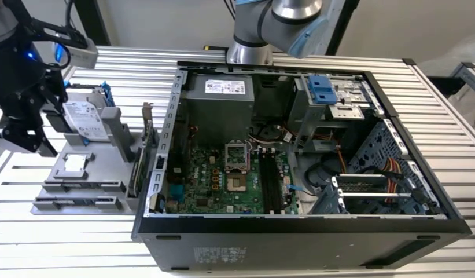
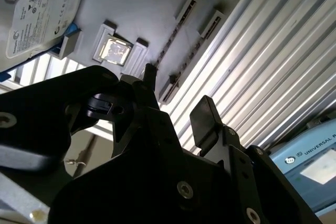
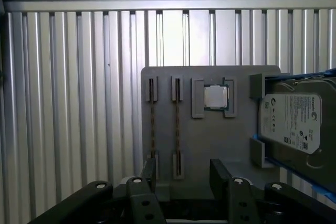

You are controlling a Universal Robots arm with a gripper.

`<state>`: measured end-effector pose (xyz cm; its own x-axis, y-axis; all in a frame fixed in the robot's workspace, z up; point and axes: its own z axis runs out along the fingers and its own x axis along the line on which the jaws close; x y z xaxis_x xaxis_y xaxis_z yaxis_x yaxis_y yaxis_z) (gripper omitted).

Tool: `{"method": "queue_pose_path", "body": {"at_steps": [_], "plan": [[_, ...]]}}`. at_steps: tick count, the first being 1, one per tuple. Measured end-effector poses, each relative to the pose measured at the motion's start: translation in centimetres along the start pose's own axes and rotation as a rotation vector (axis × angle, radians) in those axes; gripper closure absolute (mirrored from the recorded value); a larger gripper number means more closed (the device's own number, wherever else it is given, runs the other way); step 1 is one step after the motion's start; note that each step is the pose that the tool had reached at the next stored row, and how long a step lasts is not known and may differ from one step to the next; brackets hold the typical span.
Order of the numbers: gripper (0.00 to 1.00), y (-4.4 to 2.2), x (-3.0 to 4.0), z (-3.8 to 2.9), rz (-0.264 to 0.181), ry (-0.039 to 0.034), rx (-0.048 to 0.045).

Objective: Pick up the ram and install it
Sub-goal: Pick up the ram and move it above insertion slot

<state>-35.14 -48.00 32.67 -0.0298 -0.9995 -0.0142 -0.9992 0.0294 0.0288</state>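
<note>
Nothing picked up yet on my end. The gripper (image 3: 184,167) hangs above the grey holder (image 3: 210,150), its fingers spread apart with nothing between them. The ram (image 3: 177,129) stands on edge in the holder, a second stick (image 3: 152,129) just beside it and the processor chip (image 3: 215,98) and hard drive (image 3: 294,121) further along. In the open computer case (image 1: 299,223), well apart, the black motherboard slots (image 1: 273,185) look unfilled to me. Grasp, carry and seating are all left.
</note>
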Motion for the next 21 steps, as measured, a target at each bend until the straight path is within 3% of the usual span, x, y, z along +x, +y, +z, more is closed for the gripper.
{"method": "queue_pose_path", "body": {"at_steps": [14, 21], "plan": [[0.0, 0.06, 0.06, 0.4, -0.021, 0.0008, 0.0004], [0.0, 0.19, 0.4, 0.91, -0.016, 0.0005, 0.0088]]}}
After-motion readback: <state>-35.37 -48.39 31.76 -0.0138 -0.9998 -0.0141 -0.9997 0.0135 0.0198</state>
